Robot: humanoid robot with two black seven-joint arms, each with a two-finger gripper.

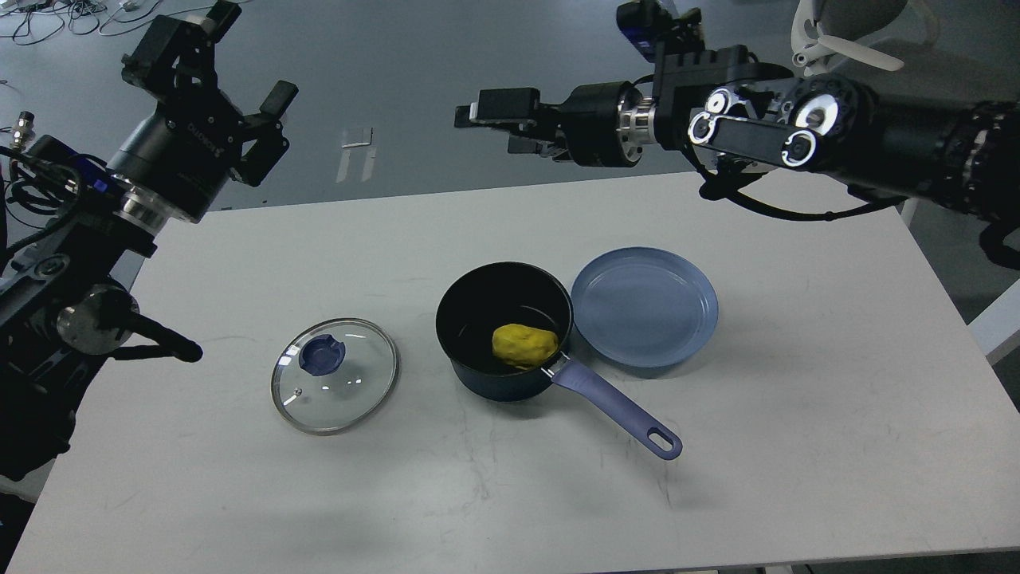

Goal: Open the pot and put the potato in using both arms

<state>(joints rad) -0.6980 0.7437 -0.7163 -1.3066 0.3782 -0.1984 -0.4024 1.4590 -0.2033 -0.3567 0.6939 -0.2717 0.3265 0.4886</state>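
Pot: the dark navy saucepan (504, 331) stands uncovered at mid-worktop (837, 446), its lavender handle pointing toward the near right.
Potato: the yellow potato (524, 344) lies inside the pot, on its black bottom by the handle side.
Lid: the glass lid (335, 375) lies flat left of the pot, apart from it, blue knob up.
Plate: the blue-grey plate (644, 307) sits just right of the pot, holding nothing.
Left pincer (243, 68): raised above the worktop's far left corner, fingers spread, grasping nothing.
Right pincer (488, 113): raised beyond the far edge; cannot tell whether released or clenched.
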